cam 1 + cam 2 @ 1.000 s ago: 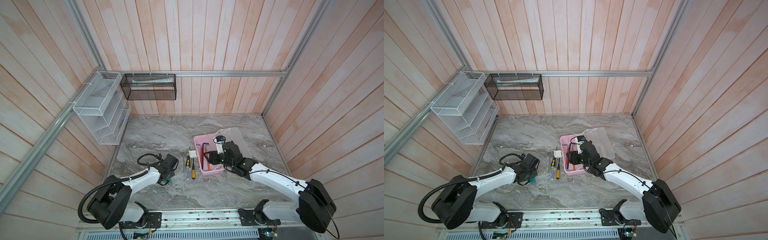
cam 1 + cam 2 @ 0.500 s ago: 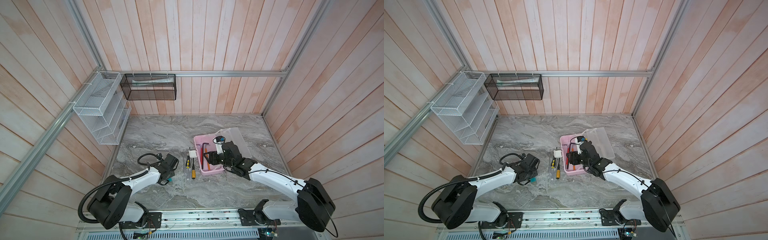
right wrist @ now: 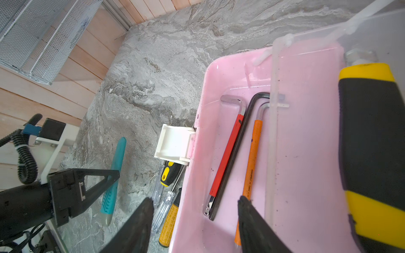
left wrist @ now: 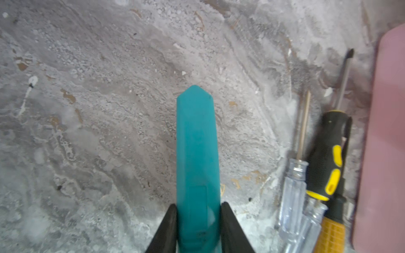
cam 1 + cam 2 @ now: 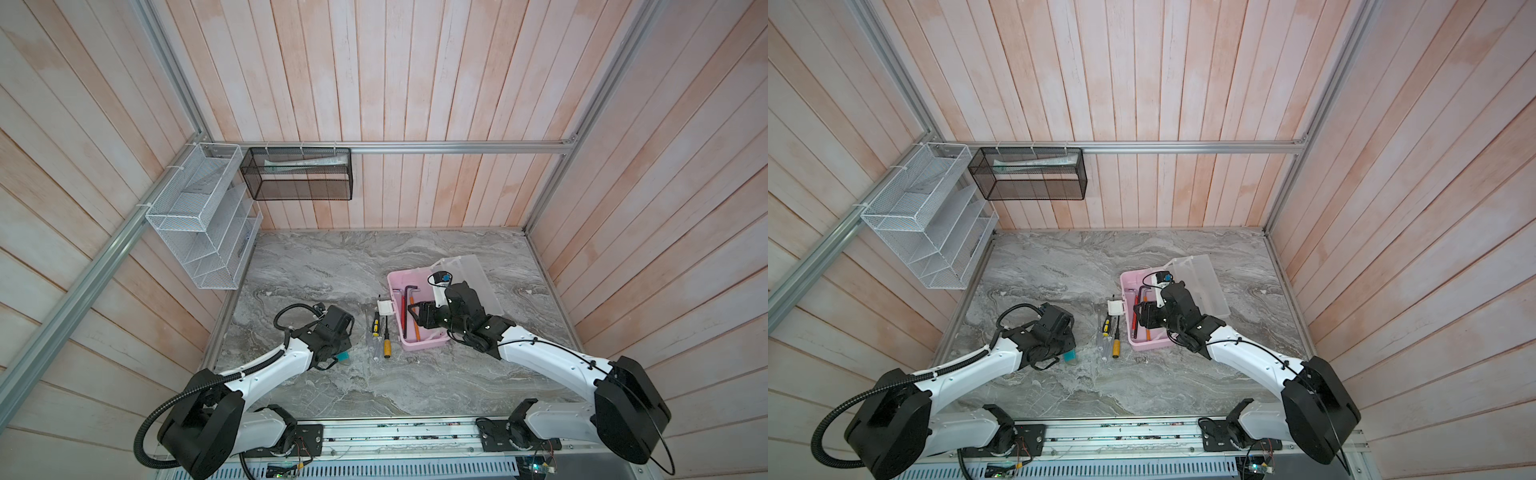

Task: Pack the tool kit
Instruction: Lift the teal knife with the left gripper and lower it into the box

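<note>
- Table: grey veined marble.
- Pink case stands right of centre, about midway between the back and front edges. Its frosted lid is swung open toward the right edge, and its white latch sticks out toward the left edge.
- Just left of the case, side by side, shafts toward the back edge: black-yellow screwdriver, orange-handled screwdriver, clear-handled screwdrivers.
- Teal knife is further left, pinched in the left claw. Contact with the table is unclear.

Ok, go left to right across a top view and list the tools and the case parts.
teal knife → black-and-yellow screwdriver → orange screwdriver → pink case → lid
</note>
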